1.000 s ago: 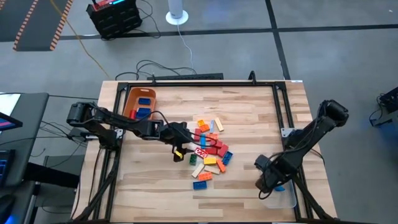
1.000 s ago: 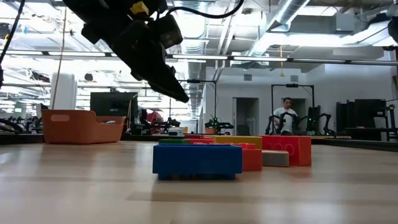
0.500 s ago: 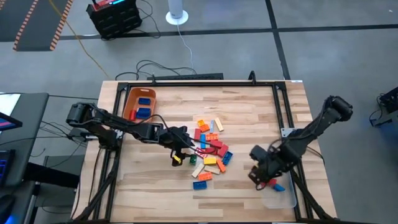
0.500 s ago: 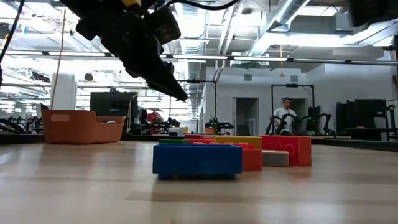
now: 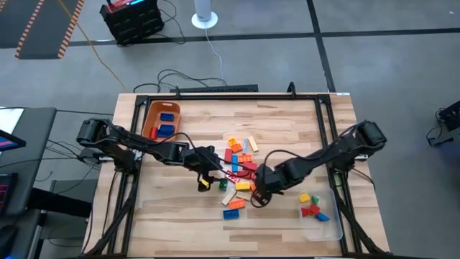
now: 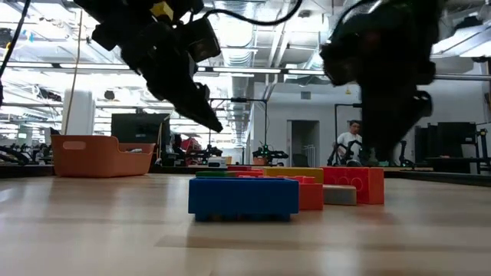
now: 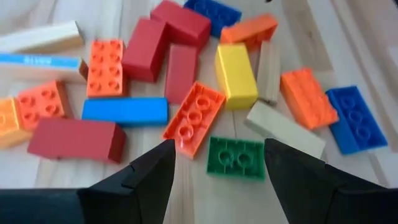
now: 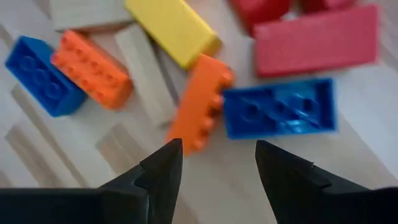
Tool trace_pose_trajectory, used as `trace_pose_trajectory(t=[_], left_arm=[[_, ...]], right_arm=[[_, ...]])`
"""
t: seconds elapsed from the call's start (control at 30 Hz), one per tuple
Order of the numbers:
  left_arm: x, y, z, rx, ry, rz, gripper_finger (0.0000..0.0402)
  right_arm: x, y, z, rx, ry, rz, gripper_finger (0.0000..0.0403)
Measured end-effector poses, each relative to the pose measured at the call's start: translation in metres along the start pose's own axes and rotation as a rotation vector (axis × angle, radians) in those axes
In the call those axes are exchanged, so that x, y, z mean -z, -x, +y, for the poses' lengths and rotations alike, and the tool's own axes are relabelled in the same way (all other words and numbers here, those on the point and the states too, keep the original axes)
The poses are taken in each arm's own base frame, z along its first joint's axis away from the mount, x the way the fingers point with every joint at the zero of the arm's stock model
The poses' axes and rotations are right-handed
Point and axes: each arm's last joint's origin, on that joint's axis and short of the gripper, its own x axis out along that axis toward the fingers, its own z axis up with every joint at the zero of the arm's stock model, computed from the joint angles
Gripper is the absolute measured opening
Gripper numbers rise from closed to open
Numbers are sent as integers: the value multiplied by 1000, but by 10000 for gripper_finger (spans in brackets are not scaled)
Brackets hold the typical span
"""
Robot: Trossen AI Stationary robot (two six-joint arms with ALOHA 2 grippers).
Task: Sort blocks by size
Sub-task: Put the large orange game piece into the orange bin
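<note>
Here, studded rectangular plastic blocks [image 5: 241,169] crowd pale woodgrain.

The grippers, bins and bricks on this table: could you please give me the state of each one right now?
Left gripper: open, empty, above the green brick.
Right gripper: open, empty, over an orange brick.
Orange bin: holds blue bricks.
Clear tray: holds a few small bricks.
Brick pile: loose on the table, unsorted.

green block [image 7: 236,158], yellow block [image 7: 236,76], perhaps tan block [image 7: 269,71]
</note>
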Motion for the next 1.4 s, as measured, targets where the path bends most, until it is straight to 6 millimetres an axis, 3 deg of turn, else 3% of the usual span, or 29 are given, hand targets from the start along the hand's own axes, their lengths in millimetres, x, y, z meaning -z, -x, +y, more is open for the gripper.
trace_pose_trajectory(t=[0.2,0.53,0.8,1.07,1.4], left_arm=[[4,0,0,-3,1,39,238],[6,0,0,-6,4,64,238],[9,0,1,-12,-13,98,238],[11,1,1,-13,-12,112,238],[11,1,1,-14,0,112,238]], right_arm=[[-18,-7,27,39,37,8,233],[-32,-39,53,220,115,104,233],[-37,-36,53,277,132,115,233],[-43,-10,58,307,145,66,233],[-38,-24,52,324,127,52,233]])
